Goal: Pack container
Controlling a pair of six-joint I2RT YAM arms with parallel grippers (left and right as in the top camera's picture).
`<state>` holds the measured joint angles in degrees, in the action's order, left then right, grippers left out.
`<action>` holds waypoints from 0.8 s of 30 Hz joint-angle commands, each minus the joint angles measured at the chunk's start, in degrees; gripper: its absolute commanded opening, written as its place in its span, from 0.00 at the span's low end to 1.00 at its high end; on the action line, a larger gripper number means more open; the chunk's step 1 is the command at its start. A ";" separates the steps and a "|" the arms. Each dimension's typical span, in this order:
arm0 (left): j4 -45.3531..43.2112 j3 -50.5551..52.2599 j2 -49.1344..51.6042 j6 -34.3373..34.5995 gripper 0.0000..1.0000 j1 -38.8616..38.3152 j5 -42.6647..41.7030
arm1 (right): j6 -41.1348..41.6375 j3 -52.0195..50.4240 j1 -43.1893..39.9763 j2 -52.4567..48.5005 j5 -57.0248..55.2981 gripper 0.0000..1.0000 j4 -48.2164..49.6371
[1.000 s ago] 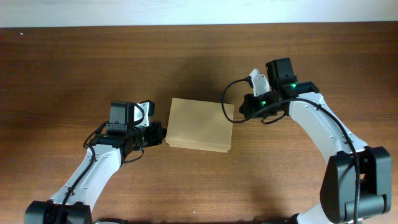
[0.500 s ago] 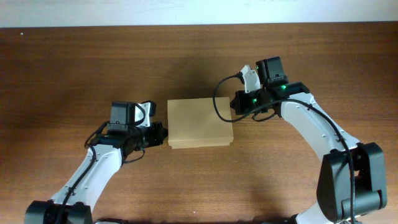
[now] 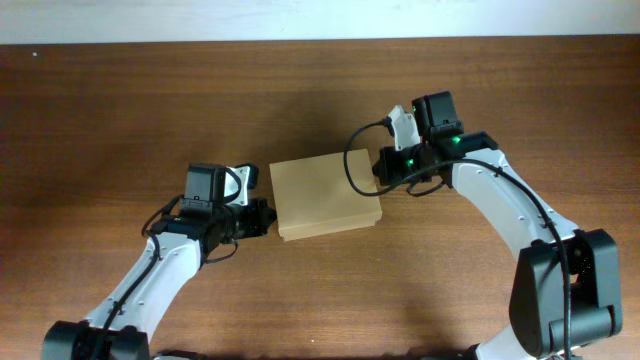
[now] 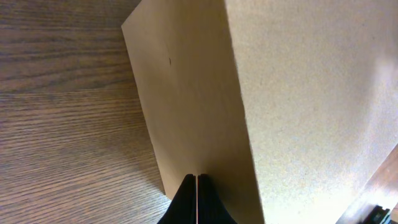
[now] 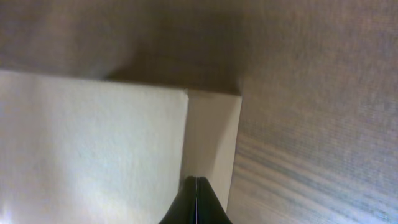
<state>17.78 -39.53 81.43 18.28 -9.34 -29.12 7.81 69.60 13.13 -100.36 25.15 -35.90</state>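
Note:
The container [image 3: 326,196] is a plain tan cardboard box, lid down, lying slightly askew in the middle of the wooden table. My left gripper [image 3: 268,218] is shut, its tips pressed against the box's left side wall [image 4: 186,118]; the black fingertips [image 4: 196,186] meet with nothing between them. My right gripper [image 3: 379,173] is also shut, its tips against the box's upper right side [image 5: 211,137], empty. In the right wrist view the closed fingers [image 5: 196,196] touch the narrow side face beside the top panel [image 5: 93,149].
The dark wooden table [image 3: 120,110] stretches around the box on all sides. A pale wall strip [image 3: 300,18] runs along the far edge. Both arms reach in from the near side.
The box has been pushed and turned: its right end swung toward the far side, and it now sits tilted. The left gripper advanced slightly right; the right gripper moved left against the box.

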 commanded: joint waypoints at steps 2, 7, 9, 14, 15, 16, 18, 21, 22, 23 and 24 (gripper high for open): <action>-0.39 -1.16 -1.33 0.57 0.02 0.57 -1.03 | 0.20 0.94 0.74 -0.50 2.01 0.04 -4.15; 1.29 -1.73 -5.09 0.57 0.02 0.57 2.49 | 0.20 0.94 0.74 -0.50 0.96 0.04 -9.79; 2.75 -1.95 -7.48 0.57 0.02 0.57 4.37 | 0.22 0.94 0.74 -0.50 0.96 0.04 -11.39; 5.42 -1.95 -14.25 0.57 0.02 0.57 6.73 | 0.22 0.94 0.74 -0.46 0.98 0.04 -14.53; 5.86 -1.95 -15.61 0.57 0.02 0.57 7.06 | 0.20 0.94 0.74 -0.46 0.98 0.04 -15.06; 6.32 -1.95 -16.72 0.59 0.02 0.57 7.45 | 0.20 0.94 0.74 -0.39 1.01 0.04 -15.47; 7.43 -1.95 -18.84 0.59 0.02 0.57 8.61 | 0.20 0.94 0.74 -0.28 1.18 0.04 -16.02; 9.09 -1.95 -21.90 0.57 0.02 0.57 10.58 | 0.20 0.94 0.81 0.04 1.40 0.04 -17.25; 9.38 -1.95 -22.67 0.57 0.02 0.57 10.91 | 0.20 0.94 0.92 0.20 1.40 0.04 -17.49; 9.68 -1.95 -23.39 0.57 0.02 0.57 10.99 | 0.17 0.94 1.14 0.26 1.38 0.04 -17.68; 9.84 -1.95 -23.98 0.57 0.02 0.57 10.97 | 0.20 0.94 1.40 0.37 1.49 0.04 -17.73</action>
<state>27.11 -40.29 59.57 18.48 -9.04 -20.10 7.79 69.65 13.52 -100.36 25.61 -53.36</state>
